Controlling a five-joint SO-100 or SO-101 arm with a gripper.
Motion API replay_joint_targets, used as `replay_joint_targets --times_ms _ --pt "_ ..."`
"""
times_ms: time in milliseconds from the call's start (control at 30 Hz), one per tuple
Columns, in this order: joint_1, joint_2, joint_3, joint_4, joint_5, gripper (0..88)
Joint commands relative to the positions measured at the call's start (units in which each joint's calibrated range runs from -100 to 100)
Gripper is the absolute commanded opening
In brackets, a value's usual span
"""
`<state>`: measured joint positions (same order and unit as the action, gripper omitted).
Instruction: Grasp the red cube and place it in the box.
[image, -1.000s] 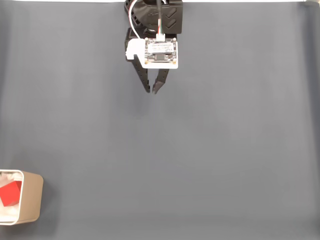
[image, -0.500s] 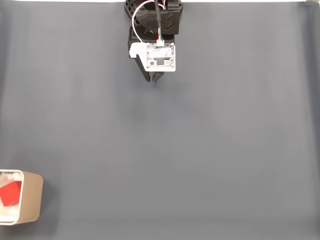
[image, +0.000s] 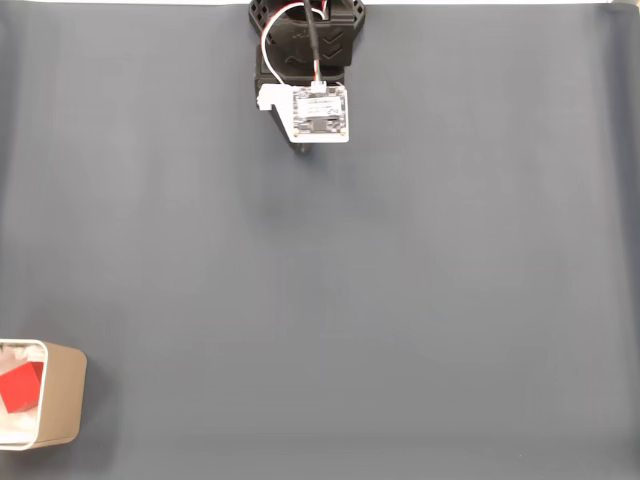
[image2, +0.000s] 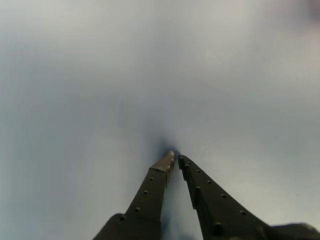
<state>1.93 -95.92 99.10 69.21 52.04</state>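
Note:
The red cube (image: 20, 387) lies inside the beige box (image: 62, 392) at the bottom left corner of the fixed view. My gripper (image: 303, 149) is far from it, folded back at the top centre under the white wrist board. In the wrist view the gripper (image2: 176, 158) points down at bare grey mat, its two dark fingers (image2: 150, 192) meeting at the tips with nothing between them.
A plain dark grey mat (image: 400, 300) covers the whole table. The arm's black base (image: 308, 30) sits at the top edge. The box is cut off by the left edge of the fixed view.
The gripper has pulled back toward the base at the top, and its fingertips have stayed close together. The cube and box have not moved.

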Motion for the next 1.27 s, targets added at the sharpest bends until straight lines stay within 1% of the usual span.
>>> replay_joint_targets --times_ms 0,200,300,1233 --pt "-1.86 -1.66 0.72 3.08 -1.07 0.0" --pt "-2.43 -3.91 0.72 6.61 -3.17 0.0" --pt "-2.43 -3.91 0.72 6.44 -4.20 0.0" --pt "-2.43 -3.99 0.72 6.53 -3.61 0.2"
